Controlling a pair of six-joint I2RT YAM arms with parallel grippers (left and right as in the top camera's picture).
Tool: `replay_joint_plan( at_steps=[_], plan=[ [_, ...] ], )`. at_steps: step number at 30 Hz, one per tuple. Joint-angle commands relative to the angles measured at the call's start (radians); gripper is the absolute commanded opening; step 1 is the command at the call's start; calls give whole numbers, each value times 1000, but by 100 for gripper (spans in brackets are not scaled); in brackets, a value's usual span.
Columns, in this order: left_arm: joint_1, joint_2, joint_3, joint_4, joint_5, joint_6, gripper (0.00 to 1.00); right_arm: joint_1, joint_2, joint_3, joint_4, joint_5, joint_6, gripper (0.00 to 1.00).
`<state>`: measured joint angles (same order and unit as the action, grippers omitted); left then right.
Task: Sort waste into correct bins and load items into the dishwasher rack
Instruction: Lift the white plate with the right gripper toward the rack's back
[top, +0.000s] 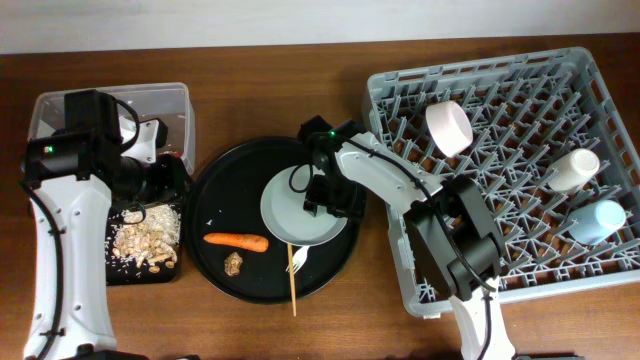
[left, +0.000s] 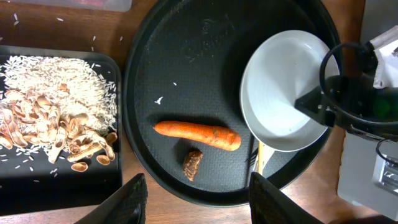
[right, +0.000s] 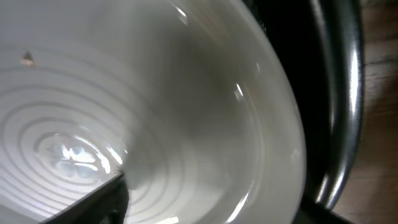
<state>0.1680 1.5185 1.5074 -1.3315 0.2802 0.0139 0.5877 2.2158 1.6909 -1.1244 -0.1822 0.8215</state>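
The pale grey plate (top: 300, 212) lies on the right side of the large round black tray (top: 215, 190). My right gripper (top: 325, 197) is at its far right rim. In the right wrist view one finger (right: 93, 202) sits over the plate's (right: 186, 93) inner face with a wide gap beside it, and the other finger is outside the rim. The carrot (left: 198, 135), the brown lump (left: 192, 163), the fork (top: 298, 262) and the chopstick (top: 292, 285) are on the round tray too. My left gripper (left: 198, 202) hangs open and empty near the tray's left edge.
The dishwasher rack (top: 520, 260) on the right holds a white bowl (top: 449, 127), a whitish cup (top: 573, 170) and a light blue cup (top: 597, 220). At the left, the clear tub (top: 110, 102) sits behind the shallow black tray (top: 150, 272), which is full of beige scraps (left: 56, 124).
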Motion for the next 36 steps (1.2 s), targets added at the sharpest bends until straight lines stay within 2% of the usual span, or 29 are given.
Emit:
replay_joint_plan(
  at_steps=[1, 5, 6, 7, 11, 16, 19, 20, 26, 30, 31, 33, 36],
  plan=[
    [5, -6, 12, 2, 14, 1, 52, -1, 12, -36, 7, 64, 32, 51],
    [5, -6, 12, 2, 14, 1, 52, -22, -12, -31, 8, 93, 32, 24],
    [5, -6, 12, 2, 14, 1, 52, -35, -20, -23, 6, 93, 26, 11],
    [5, -6, 12, 2, 14, 1, 52, -47, -28, -18, 6, 93, 21, 4],
    [5, -6, 12, 2, 14, 1, 52, -103, -85, 18, 6, 97, -82, 4],
    [5, -6, 12, 3, 14, 1, 52, -162, -221, 151, -71, 100, -372, 4],
    [5, -6, 12, 2, 14, 1, 52, -193, -317, 231, -139, 224, -453, 4],
    [5, -6, 12, 2, 14, 1, 52, -202, -336, 242, -148, 268, -453, 4],
    [5, -6, 12, 2, 14, 1, 52, -310, -480, 264, -156, 834, -512, 4],
    [5, -6, 12, 2, 15, 1, 52, -387, -485, 263, -154, 1115, -503, 4],
    [5, -6, 12, 2, 15, 1, 52, -414, -480, 263, -154, 1214, -464, 4],
    [5, -6, 12, 1, 15, 1, 52, -453, -473, 262, -144, 1326, -396, 4],
    [5, -6, 12, -4, 15, 1, 52, -508, -455, 260, -93, 1366, -387, 4]
  ],
)
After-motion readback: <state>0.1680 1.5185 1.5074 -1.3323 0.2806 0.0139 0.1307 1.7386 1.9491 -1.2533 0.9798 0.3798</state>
